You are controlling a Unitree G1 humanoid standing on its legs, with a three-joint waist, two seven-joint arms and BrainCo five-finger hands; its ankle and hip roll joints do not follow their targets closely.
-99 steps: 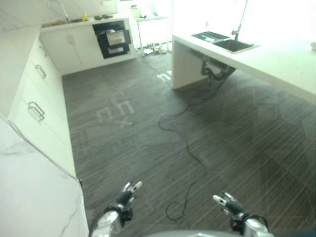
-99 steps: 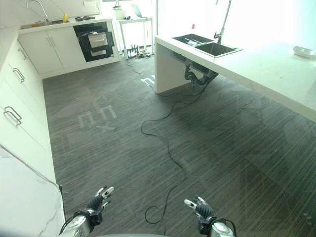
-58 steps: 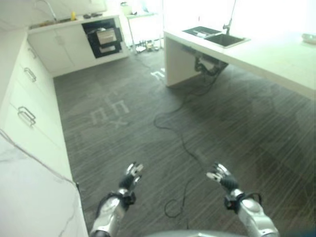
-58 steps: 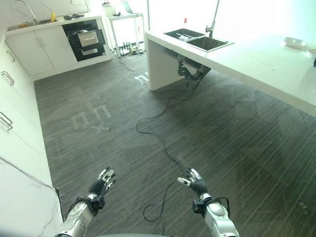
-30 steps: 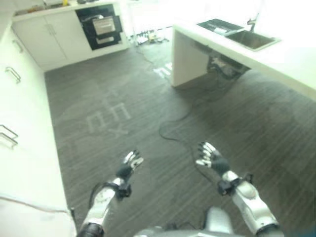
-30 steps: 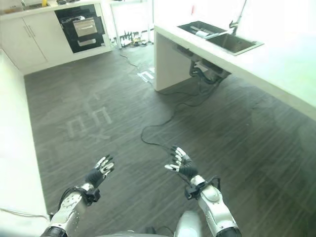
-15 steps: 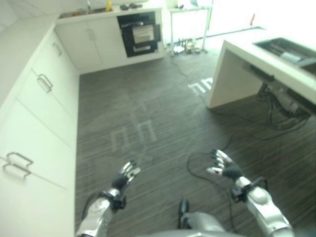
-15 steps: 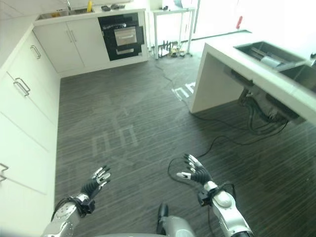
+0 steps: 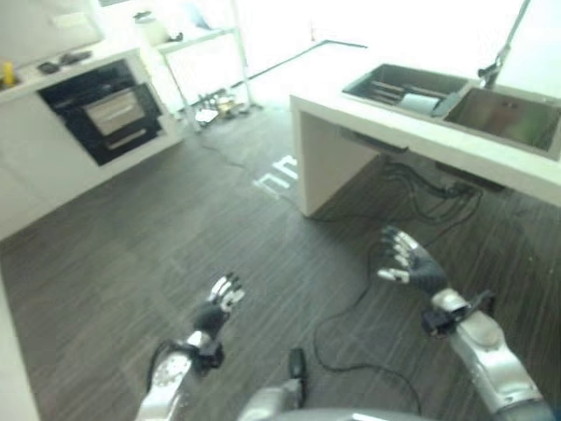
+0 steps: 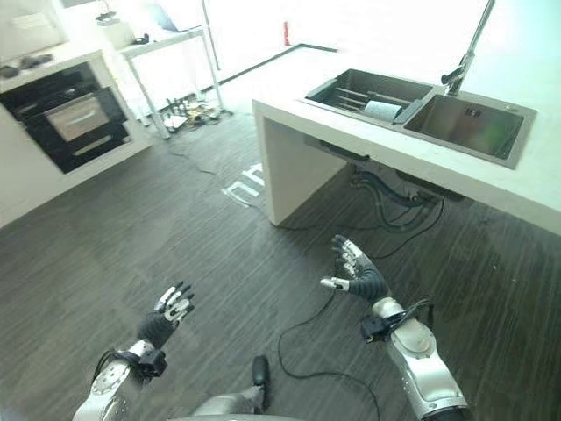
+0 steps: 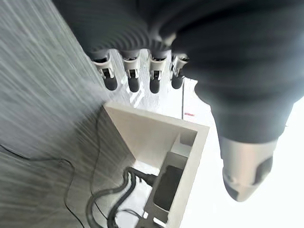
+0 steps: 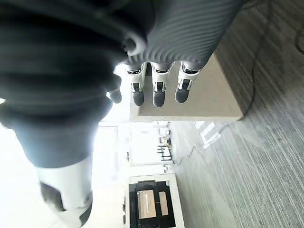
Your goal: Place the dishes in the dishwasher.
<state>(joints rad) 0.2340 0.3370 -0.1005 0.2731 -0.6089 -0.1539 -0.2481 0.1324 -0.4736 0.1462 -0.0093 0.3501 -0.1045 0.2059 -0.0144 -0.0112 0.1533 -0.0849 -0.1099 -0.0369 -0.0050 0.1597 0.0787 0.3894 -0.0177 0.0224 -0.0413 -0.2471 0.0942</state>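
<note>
Both hands hang empty over the dark striped floor. My left hand is low at the left with straight fingers. My right hand is raised further right, fingers spread, near the island counter. The counter's left basin holds a rack with a pale dish in it. A black built-in appliance with a pull-out front sits in the white cabinets at the far left and appears again past the right hand.
The white island's end panel stands just ahead of my right hand, with pipes and hoses under the sink and a tall tap. A thin-legged white table stands at the back.
The camera has swung right, so the island and sink are now close ahead and the left drawers have slid mostly out of sight. Both hands stay open and empty.
</note>
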